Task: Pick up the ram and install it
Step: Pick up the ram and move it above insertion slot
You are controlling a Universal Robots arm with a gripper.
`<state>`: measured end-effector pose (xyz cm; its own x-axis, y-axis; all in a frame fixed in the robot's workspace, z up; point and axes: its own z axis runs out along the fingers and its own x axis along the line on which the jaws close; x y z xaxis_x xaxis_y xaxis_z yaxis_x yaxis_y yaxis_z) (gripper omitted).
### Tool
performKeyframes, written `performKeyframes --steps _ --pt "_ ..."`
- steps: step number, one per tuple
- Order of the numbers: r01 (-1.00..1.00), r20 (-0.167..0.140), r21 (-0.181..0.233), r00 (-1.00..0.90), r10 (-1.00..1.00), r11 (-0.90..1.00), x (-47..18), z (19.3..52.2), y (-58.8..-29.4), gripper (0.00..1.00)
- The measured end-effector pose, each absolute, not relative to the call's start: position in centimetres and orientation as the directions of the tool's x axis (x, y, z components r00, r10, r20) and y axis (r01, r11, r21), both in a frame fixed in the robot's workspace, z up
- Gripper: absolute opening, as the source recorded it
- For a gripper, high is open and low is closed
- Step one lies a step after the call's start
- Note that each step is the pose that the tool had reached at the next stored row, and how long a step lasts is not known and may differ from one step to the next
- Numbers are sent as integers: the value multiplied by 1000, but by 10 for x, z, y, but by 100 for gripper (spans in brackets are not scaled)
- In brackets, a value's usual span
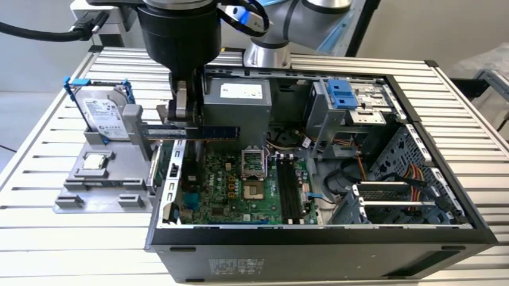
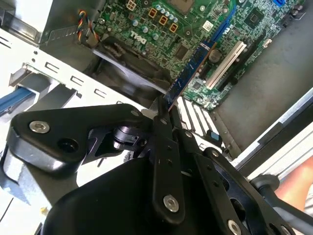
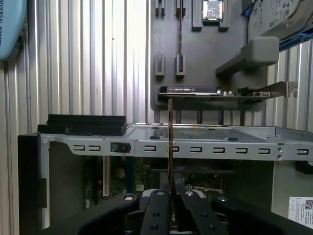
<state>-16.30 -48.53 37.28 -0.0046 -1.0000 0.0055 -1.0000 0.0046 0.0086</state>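
The end effector (image 1: 181, 122) is clamped shut on the ram (image 1: 213, 131), gripping the stick near its middle so that about as much sticks out on each side. The ram hangs in the air, level, above the wall of the computer case (image 1: 318, 238) that faces the grey fixture (image 1: 80, 199), with one end reaching in over the motherboard (image 1: 230, 190). In the first wrist view it appears edge-on between the closed fingers (image 3: 161, 205).

The risks, as I judge them:
- **Twisting in the grip:** the hold near the middle could let the stick pivot if one end brushes the case wall or the power supply (image 1: 238, 98).
- **Poor seating:** a small tilt at the memory slots (image 1: 288, 187) could seat one end only, or force the contacts against the slot.

The case lies open on the counter (image 1: 71, 250), toward the edge at the exterior view's right. It holds the motherboard, the power supply, a drive cage (image 1: 350, 101) and loose cables (image 1: 413, 173).

The fixture sits toward the counter's edge at the exterior view's left. It carries a hard drive (image 1: 104, 113) standing upright, a processor chip (image 1: 95, 161) lying flat and an expansion card (image 3: 195, 91) on edge.
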Motion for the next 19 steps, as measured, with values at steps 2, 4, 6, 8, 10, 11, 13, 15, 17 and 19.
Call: performKeyframes --steps 2,4,6,8,10,11,13,15,17,19 --pt "-1000 5 9 -5 -1000 5 -162 373 -485 0" --pt "-1000 6 9 -5 -1000 5 -160 373 -485 0" --pt "-1000 6 9 -5 -1000 5 -158 373 -485 0" --pt "-1000 6 9 -5 -1000 5 -156 373 -485 0" --pt "-1000 6 9 -5 -1000 5 -153 373 -485 0" --pt "-1000 6 9 -5 -1000 5 -152 373 -485 0" --pt "-1000 6 9 -5 -1000 5 -150 373 -485 0" --pt "-1000 6 9 -5 -1000 5 -148 373 -485 0" --pt "-1000 6 9 -5 -1000 5 -146 373 -485 0" --pt "-1000 6 9 -5 -1000 5 -144 373 -485 0"
